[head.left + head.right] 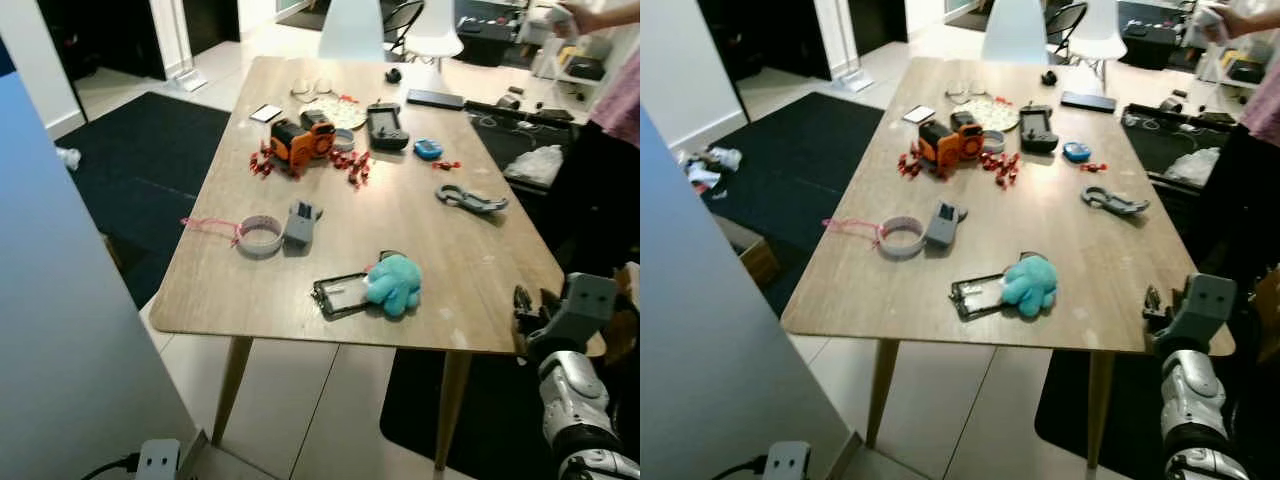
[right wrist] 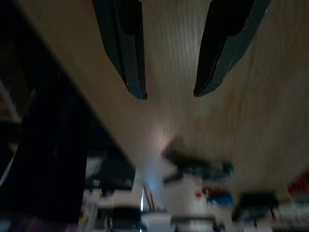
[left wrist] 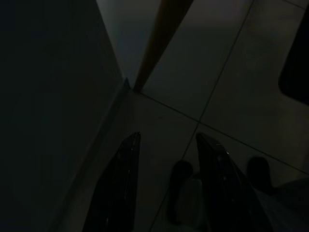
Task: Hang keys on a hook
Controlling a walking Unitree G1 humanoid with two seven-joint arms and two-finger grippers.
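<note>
A teal plush octopus keychain lies near the front edge of the wooden table, joined to a dark framed tag. A grey carabiner clip rests further back on the right. My right gripper is raised at the table's front right corner. Its fingers are open, and in the blurred right wrist view they point across the tabletop with nothing between them. My left gripper hangs open over the floor tiles, close to a table leg.
Also on the table are a tape roll with a pink cord, a grey block, an orange toy, a black controller and a blue disc. A person in pink stands at the right. A pale wall is close on my left.
</note>
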